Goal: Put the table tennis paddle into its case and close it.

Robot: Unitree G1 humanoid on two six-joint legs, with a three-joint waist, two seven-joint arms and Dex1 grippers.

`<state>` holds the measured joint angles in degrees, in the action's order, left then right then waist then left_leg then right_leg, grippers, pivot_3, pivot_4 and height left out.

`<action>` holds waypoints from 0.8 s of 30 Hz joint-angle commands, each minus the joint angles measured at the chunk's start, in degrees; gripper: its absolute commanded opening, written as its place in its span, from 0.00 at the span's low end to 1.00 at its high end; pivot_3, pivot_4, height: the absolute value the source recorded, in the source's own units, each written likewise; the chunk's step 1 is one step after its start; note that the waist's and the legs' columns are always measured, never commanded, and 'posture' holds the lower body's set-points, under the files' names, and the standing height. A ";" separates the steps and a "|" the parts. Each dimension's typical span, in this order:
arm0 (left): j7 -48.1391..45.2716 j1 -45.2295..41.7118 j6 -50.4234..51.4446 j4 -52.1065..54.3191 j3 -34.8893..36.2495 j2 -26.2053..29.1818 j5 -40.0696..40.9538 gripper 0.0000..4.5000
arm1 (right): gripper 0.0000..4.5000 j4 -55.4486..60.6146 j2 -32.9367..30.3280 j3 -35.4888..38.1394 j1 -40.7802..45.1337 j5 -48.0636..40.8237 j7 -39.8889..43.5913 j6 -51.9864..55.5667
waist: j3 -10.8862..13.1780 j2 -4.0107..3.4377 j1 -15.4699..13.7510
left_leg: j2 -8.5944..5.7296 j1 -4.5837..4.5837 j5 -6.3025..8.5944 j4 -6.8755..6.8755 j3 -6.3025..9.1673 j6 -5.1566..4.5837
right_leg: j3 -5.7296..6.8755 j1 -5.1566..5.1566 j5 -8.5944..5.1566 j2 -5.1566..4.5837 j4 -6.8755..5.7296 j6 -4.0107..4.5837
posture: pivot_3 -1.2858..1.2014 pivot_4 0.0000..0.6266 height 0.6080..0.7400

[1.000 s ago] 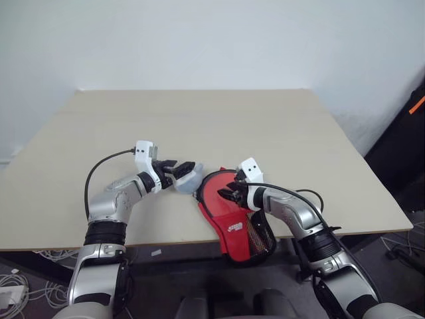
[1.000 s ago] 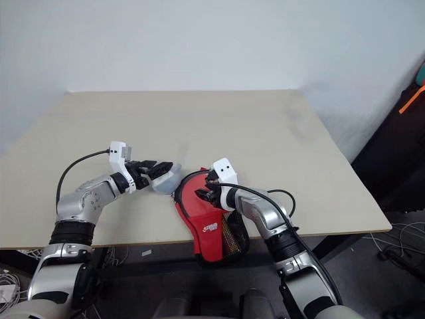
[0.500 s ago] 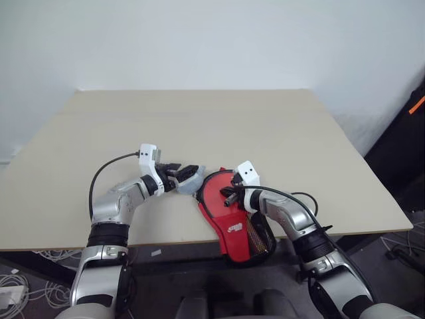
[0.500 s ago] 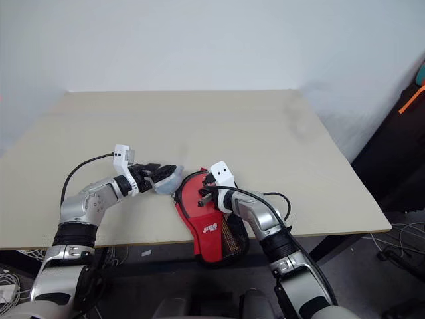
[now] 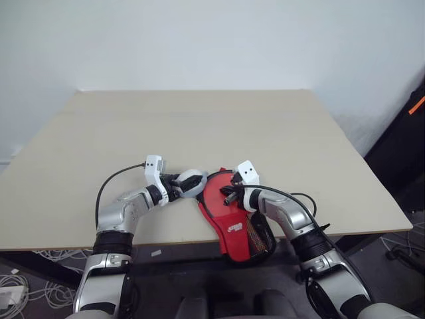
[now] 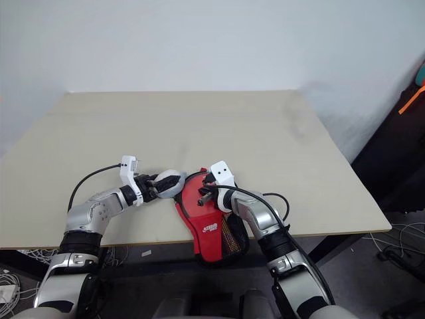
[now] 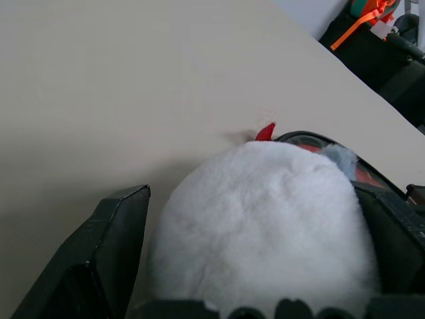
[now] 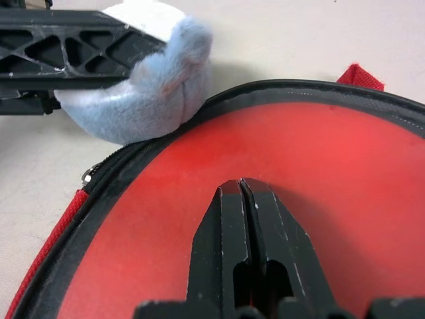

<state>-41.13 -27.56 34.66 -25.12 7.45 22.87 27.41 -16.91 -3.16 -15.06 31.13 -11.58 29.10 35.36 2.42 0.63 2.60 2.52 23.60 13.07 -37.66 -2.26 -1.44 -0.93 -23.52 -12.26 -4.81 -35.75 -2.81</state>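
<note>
**Left arm drawn in toward the case; right jaws brought together**

Since a second ago, the left gripper (image 5: pixel 188 185) has been brought down and closer to the case, and the right gripper's jaws, then parted, have been closed; the case itself has not been shifted.

A paddle-shaped soft red case with black trim and a white logo (image 5: pixel 234 219) is seen lying on the pale beige table (image 5: pixel 199 119), near the table's front edge at about six o'clock, its narrow mesh-pocket end hanging over that edge. At the case's round end, its smooth red cover is shown, ringed by the black zip edge; the table tennis paddle cannot be made out.

The right gripper (image 8: pixel 247 199) is held over the red face at the case's round end, its two black jaws pressed together with nothing between them. Whether the surface is touched cannot be told.

A small pale bluish-white fluffy lump (image 7: pixel 265 226) sits between the widely spread jaws of the left gripper, at about nine o'clock from the case's round end. The lump is pressed against the black rim of the case, as shown in the right wrist view.

A black cable (image 5: pixel 119 179) is seen looping from the left wrist over the table.
</note>
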 commanded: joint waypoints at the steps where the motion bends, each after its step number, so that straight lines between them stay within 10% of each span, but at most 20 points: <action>1: 0.66 -0.28 0.35 1.66 -0.09 0.25 -1.06 1.00 | 0.01 -1.51 0.38 1.09 0.65 0.49 0.58 -2.73 | 0.00 0.01 0.01 | 0.00 -0.01 0.00 0.00 0.00 0.00 | 0.00 0.00 0.00 0.00 0.00 0.00 | 0.52 0.00 1.00; 12: 1.48 -1.35 0.31 0.69 0.97 0.32 -0.52 1.00 | 0.01 -4.65 1.94 1.10 0.20 2.15 0.33 -5.35 | -0.07 0.04 0.35 | 0.02 -0.07 0.00 0.00 0.01 0.00 | 0.00 0.05 0.00 0.02 -0.03 0.00 | 0.52 0.00 1.00; 24: 2.31 -5.13 -0.99 -3.94 2.67 0.75 -0.66 0.26 | 0.00 -5.31 2.01 1.32 1.15 3.06 0.45 -4.95 | -0.09 0.06 0.35 | 0.03 -0.08 0.00 -0.02 0.02 0.01 | 0.00 0.06 0.00 0.03 -0.05 0.00 | 0.52 0.00 1.00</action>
<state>-39.32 -30.65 34.87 -29.16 8.52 22.89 27.45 -21.10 -1.17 -14.11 31.67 -8.99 29.71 30.04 2.33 0.68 2.95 2.55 23.52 13.07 -37.68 -2.23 -1.43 -0.93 -23.47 -12.26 -4.78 -35.79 -2.81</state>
